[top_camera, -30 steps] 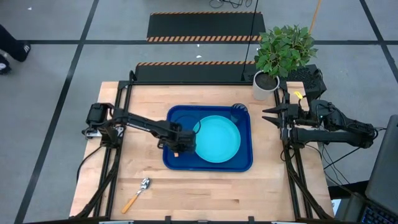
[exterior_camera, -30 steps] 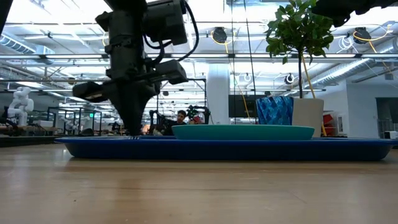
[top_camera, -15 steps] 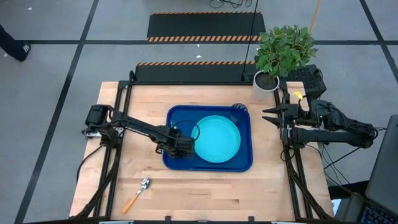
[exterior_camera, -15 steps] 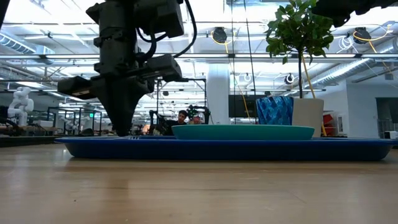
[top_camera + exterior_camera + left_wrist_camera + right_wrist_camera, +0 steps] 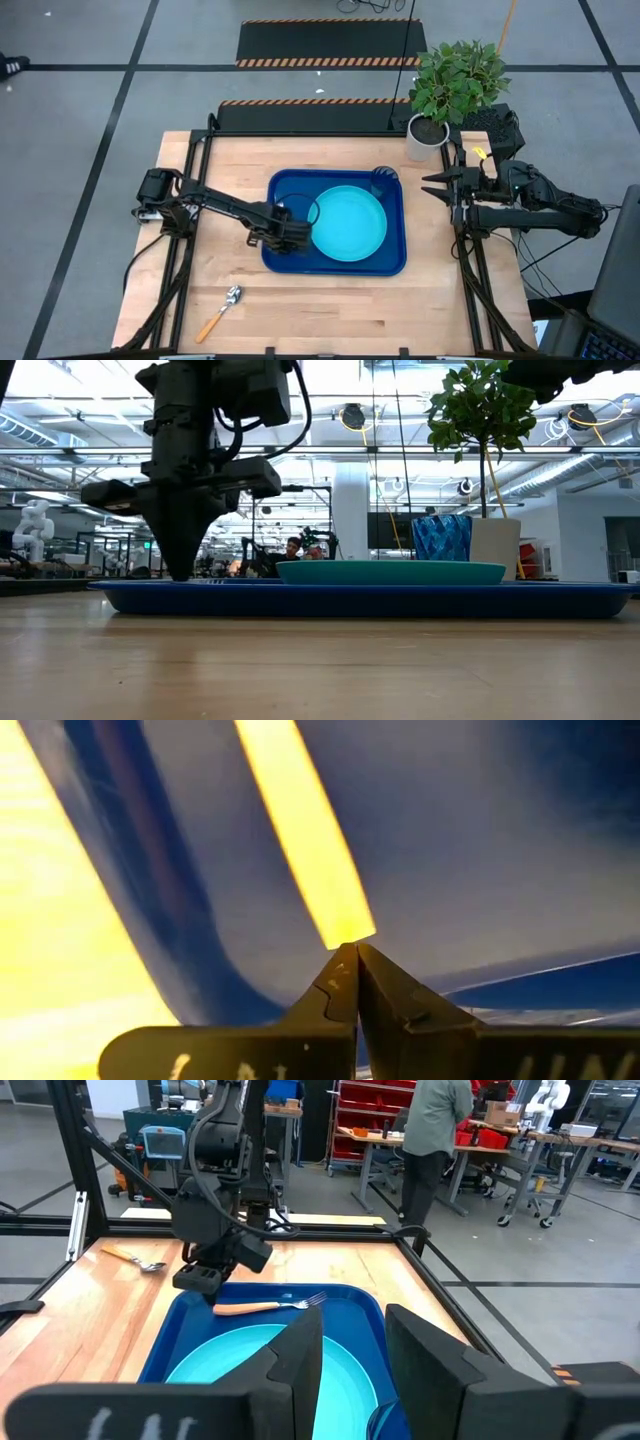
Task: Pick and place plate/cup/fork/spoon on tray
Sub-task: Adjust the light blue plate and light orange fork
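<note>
The dark blue tray (image 5: 335,268) holds the turquoise plate (image 5: 347,224) and, in its far right corner, the blue cup (image 5: 385,180). The orange-handled fork (image 5: 262,1307) lies flat on the tray floor left of the plate, tines (image 5: 313,1299) toward the far edge. My left gripper (image 5: 285,240) points down at the handle's near end, fingers shut; it also shows in the left wrist view (image 5: 347,952). The spoon (image 5: 222,312) lies on the table at the near left. My right gripper (image 5: 430,186) waits open at the table's right edge. My left gripper comes from above, pointing down, and its shut fingertips (image 5: 335,982) meet the free end of the fork's orange handle (image 5: 340,925). Only that very end is at the tips. The fork lies flat on the tray floor (image 5: 470,850), stretching away from the fingers.
A white pot with a green plant (image 5: 428,135) stands at the far right corner of the table, just beyond the cup. Bare wood (image 5: 330,310) lies between the tray and the near edge. People and shelves show in the room beyond (image 5: 430,1140).
My left gripper has gone a little toward the table's left edge, staying low over the tray's left part, with its fingers pointing down.
</note>
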